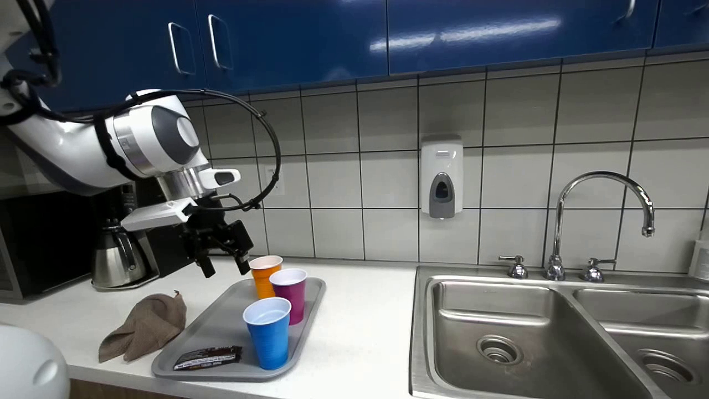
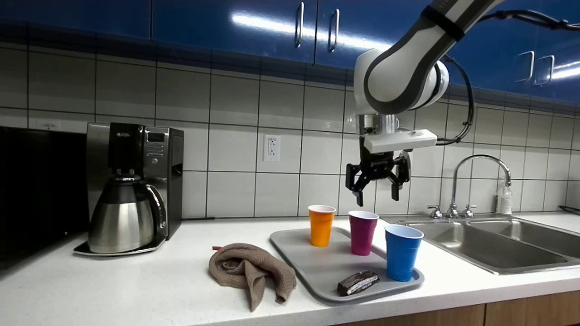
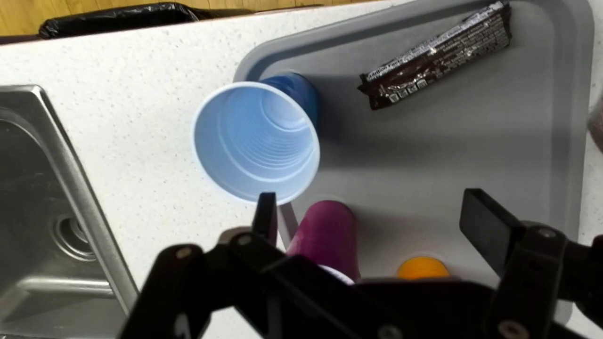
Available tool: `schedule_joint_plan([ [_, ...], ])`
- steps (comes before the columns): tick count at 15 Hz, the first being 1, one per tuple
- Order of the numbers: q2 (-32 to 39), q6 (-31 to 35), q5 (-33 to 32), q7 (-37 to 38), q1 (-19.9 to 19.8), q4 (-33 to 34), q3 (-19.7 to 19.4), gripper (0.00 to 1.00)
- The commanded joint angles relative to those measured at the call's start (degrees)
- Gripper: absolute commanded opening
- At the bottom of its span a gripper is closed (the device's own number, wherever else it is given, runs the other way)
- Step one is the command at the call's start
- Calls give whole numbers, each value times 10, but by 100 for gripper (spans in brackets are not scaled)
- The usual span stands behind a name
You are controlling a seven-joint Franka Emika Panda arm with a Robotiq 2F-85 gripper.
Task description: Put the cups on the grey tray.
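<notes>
my fingers (image 3: 490, 230) are spread wide, nothing pinched, held high I'd guess because the job looks done; lower than my tips and not touching, the magenta cup (image 2: 362, 235) and orange cup (image 2: 321, 227) stand upright on the grey tray (image 2: 312, 260), partly hidden behind me in the wrist view; the blue cup (image 2: 402, 256) is upright too, near a tray corner; probably all spaced to avoid knocks

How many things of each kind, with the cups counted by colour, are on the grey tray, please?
Orange cup: 1
Magenta-pink cup: 1
Blue cup: 1
Wrapped bar: 1
Total on the grey tray: 4, of which 3 are cups
</notes>
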Motion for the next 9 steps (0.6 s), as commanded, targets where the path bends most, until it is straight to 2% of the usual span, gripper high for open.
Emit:
schedule_joint_plan([
  [1,13,-33,42,-90,-23,9,-1,100],
  [4,44,-42,57,-139,-36,30,-10,100],
  [5,21,-20,45,-101,-37,4,5,100],
  [9,42,-22,48,-120,-41,16,-2,100],
])
